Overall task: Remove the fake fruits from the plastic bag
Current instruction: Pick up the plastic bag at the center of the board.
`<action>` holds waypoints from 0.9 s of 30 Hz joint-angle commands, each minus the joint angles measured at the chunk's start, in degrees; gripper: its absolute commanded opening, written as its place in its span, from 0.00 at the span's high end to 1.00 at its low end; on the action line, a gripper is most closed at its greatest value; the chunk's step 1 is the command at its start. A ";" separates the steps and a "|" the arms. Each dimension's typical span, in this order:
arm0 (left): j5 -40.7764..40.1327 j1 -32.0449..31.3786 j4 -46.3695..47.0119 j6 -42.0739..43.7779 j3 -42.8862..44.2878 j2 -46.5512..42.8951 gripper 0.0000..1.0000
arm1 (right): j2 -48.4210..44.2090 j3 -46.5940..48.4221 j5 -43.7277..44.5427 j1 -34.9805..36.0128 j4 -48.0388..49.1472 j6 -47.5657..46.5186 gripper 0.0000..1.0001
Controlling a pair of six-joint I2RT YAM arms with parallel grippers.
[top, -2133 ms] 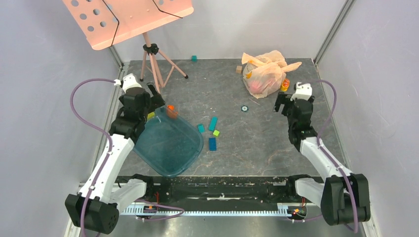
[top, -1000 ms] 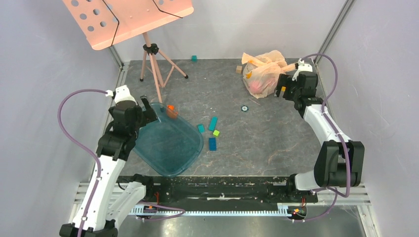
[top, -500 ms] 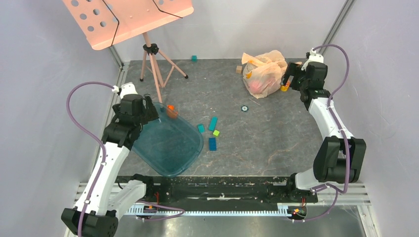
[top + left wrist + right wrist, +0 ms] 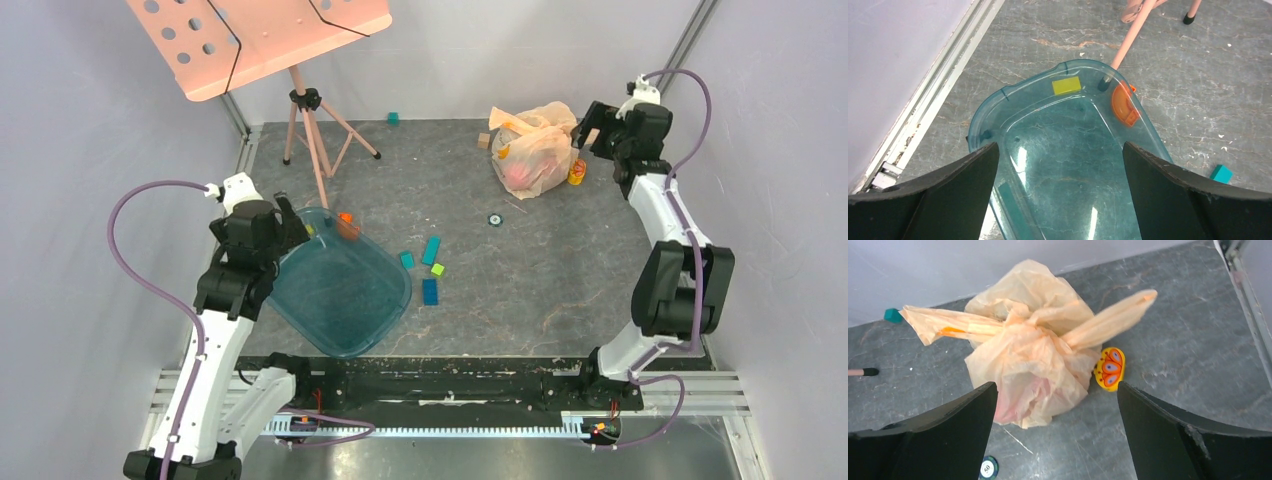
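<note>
**A:** Since two seconds ago the right arm has moved from just in front of the bag back toward the far right corner. The right gripper (image 4: 1055, 390) now hangs above the plastic bag (image 4: 1033, 365), looking down on it.

**B:** Has the bag shifted?

**A:** No. It lies in the same spot at the far right of the table (image 4: 560, 260), crumpled, with its handles sticking out to either side.

**B:** And the fingers?

**A:** Spread wide, one on each side of the bag in the wrist view, touching nothing.

**B:** Where are the fake fruits (image 4: 1007, 407)?

**A:** Inside the bag. Only a reddish patch shows through the plastic low on one side. I cannot make out any grapes.

**B:** Anything close by?

**A:** A yellow-orange toy (image 4: 1110, 369) lies just beside the bag, under one handle. A small round token (image 4: 988, 469) sits nearer the arms, apart from the bag.

**B:** The other arm?

**A:** It has drawn back a little toward the left wall. The left gripper (image 4: 1060, 150) hovers over the teal tray (image 4: 998, 95), jaws wide apart and empty. A yellow block (image 4: 1066, 85) and an orange piece (image 4: 1124, 105) show at the tray's far end. One leg of the music stand (image 4: 1130, 35) ends at that rim.
</note>
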 commanded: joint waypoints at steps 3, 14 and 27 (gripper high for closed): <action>2.57 0.35 1.52 0.06 0.55 0.88 0.00 | 6.89 9.93 -3.25 2.02 -5.72 -2.83 0.07; 5.80 0.35 -0.02 2.03 1.89 3.65 0.00 | 21.78 29.03 5.99 6.77 -17.75 -4.17 0.07; 6.23 0.35 0.13 2.91 1.38 3.56 0.00 | 28.90 31.05 9.34 8.26 -17.62 -2.17 0.12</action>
